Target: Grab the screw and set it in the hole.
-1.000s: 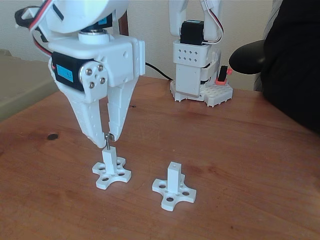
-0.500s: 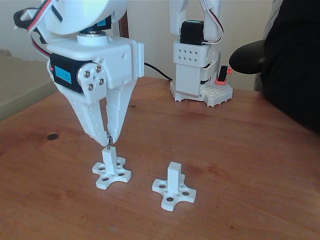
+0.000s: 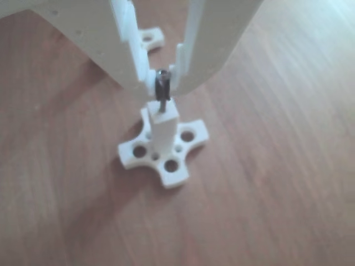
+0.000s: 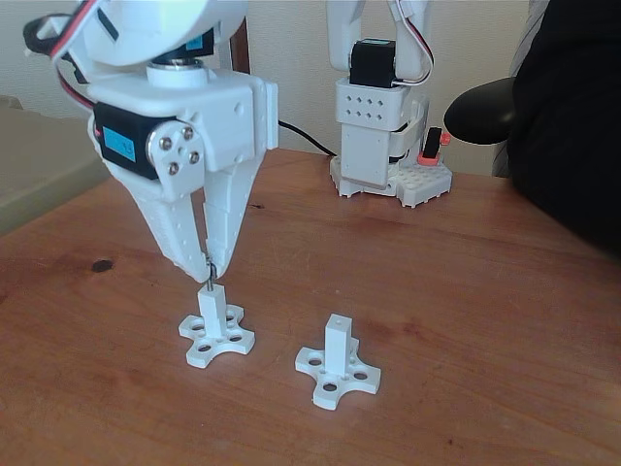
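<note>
Jaws grip the screw [image 3: 162, 91] upright, its tip in the hole [image 3: 165, 114]; a second white post [image 4: 337, 345] stands clear on the bench [image 4: 466, 291].

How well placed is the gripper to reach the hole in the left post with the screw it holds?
Probably well: the gripper holds the screw upright, its tip already at the hole, nothing between.

In the fixed view, a post [image 4: 211, 309] stands on the desk [image 4: 466, 320]. The screw [image 4: 209, 278] stands upright in the hole at the post's top, with the claw [image 4: 207, 264] directly above. A second post [image 4: 337, 351] stands right of it, slightly nearer the camera. An arm base [image 4: 388, 175] sits behind, well apart.
</note>
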Tool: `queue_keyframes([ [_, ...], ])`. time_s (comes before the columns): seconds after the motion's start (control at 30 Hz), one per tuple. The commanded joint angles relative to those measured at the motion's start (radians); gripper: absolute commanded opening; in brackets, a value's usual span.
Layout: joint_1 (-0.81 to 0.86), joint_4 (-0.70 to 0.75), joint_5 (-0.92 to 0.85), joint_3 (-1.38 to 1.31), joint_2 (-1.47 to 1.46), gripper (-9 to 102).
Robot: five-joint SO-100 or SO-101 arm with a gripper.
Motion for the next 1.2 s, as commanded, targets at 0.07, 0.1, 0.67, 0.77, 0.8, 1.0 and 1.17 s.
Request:
queue_keyframes([
  [0.07,0.005,0.028,-0.003,-0.143,0.018,-4],
  [0.1,0.005,0.035,-0.003,-0.152,0.018,-4],
  [0.67,-0.11,0.147,0.023,-0.178,0.089,-4],
  [0.77,-0.14,0.153,0.032,-0.169,0.1,-4],
  [0.8,-0.152,0.155,0.035,-0.166,0.103,-4],
  [1.0,-0.21,0.158,0.06,-0.138,0.115,-4],
  [1.17,-0.256,0.161,0.083,-0.127,0.118,-4],
])
